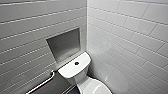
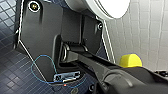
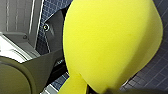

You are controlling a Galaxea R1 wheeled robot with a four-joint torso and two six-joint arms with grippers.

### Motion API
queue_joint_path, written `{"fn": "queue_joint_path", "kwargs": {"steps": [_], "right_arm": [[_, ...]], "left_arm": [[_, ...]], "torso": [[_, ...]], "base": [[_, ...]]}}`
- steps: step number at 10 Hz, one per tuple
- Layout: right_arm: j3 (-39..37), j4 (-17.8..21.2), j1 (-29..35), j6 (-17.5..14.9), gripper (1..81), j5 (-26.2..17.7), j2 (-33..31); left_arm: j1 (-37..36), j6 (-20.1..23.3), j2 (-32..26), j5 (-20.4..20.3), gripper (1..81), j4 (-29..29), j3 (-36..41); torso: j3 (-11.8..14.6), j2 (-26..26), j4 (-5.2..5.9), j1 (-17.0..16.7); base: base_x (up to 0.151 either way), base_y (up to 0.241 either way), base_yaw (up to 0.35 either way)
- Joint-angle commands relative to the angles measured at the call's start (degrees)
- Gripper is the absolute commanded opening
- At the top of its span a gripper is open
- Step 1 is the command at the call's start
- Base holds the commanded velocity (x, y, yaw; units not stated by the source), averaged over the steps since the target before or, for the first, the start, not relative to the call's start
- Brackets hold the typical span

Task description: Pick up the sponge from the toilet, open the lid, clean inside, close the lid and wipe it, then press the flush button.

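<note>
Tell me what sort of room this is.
Most likely a small toilet room. There is a white toilet with a flush button on its tank. The walls are covered in white tiles, and a metal rail is fixed to the wall beside the toilet.

Tiled walls (image 1: pixel 125 37), recessed niche (image 1: pixel 64 45), grab rail (image 1: pixel 42 83), blue floor (image 2: pixel 12 75)
</note>
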Motion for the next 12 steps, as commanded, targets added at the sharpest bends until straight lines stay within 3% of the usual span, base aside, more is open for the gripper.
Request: {"fn": "queue_joint_path", "kwargs": {"steps": [1, 11, 12], "right_arm": [[-1.4, -0.2, 0.1, -0.1, 1.0, -4.5, 0.5], [-5.3, -0.4, 0.0, -0.5, 1.0, -4.8, 4.3], [-5.9, -0.3, 0.0, -0.5, 1.0, -4.8, 4.8]], "left_arm": [[8.3, 1.3, 9.6, -7.5, 1.0, 8.3, -12.3], [14.4, 1.2, 30.9, -8.5, 1.0, 7.6, -45.7], [14.6, 1.2, 32.3, -8.5, 1.0, 7.6, -48.0]], "torso": [[2.2, 0.0, 0.0, 0.0], [13.2, -0.2, 0.0, -0.3], [11.8, -0.2, 0.0, -0.3]], "base": [[0.0, 0.0, 0.0], [0.0, 0.0, 0.0], [0.0, 0.0, 0.0]]}}
